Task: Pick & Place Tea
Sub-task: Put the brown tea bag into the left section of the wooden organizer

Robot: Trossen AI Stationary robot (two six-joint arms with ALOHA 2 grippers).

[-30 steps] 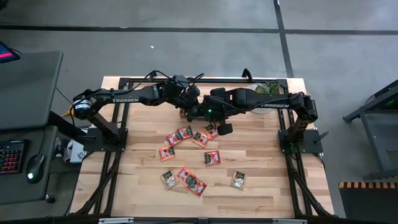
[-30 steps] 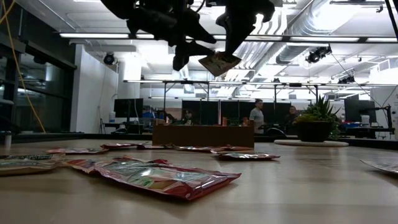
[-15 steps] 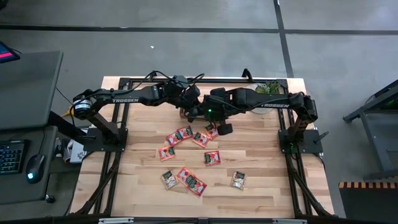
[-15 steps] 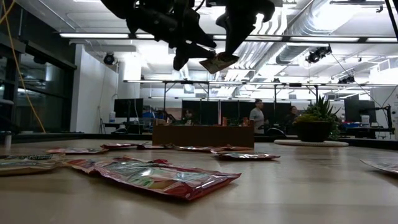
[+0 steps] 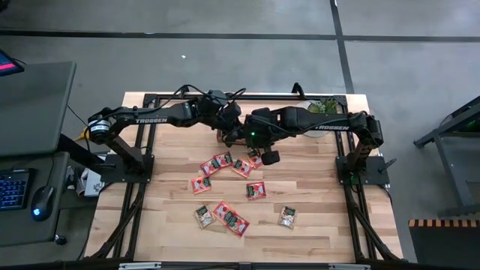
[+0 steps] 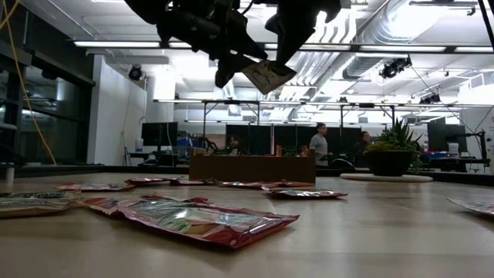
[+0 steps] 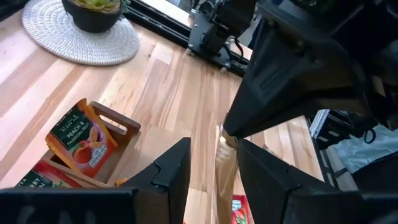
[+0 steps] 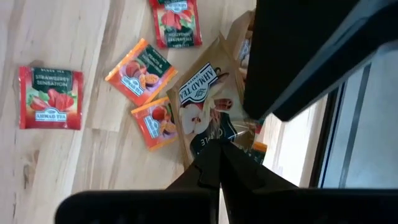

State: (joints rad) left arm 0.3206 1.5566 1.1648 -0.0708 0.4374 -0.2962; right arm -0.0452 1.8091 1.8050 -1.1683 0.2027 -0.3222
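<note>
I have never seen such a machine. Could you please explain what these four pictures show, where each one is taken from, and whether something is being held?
It is a robot with two dark arms over a wooden table. One picture looks straight down from above, one looks level along the tabletop, and two come from cameras on the arms' wrists.

Small tea sachets lie scattered on the wood. At the far side stand a wooden tray and a potted plant.

The right gripper has its fingers shut on a brown sachet, lifted high above the table. The left gripper is open with this sachet between its fingers, so it looks like a handover, though that is only my guess.
</note>
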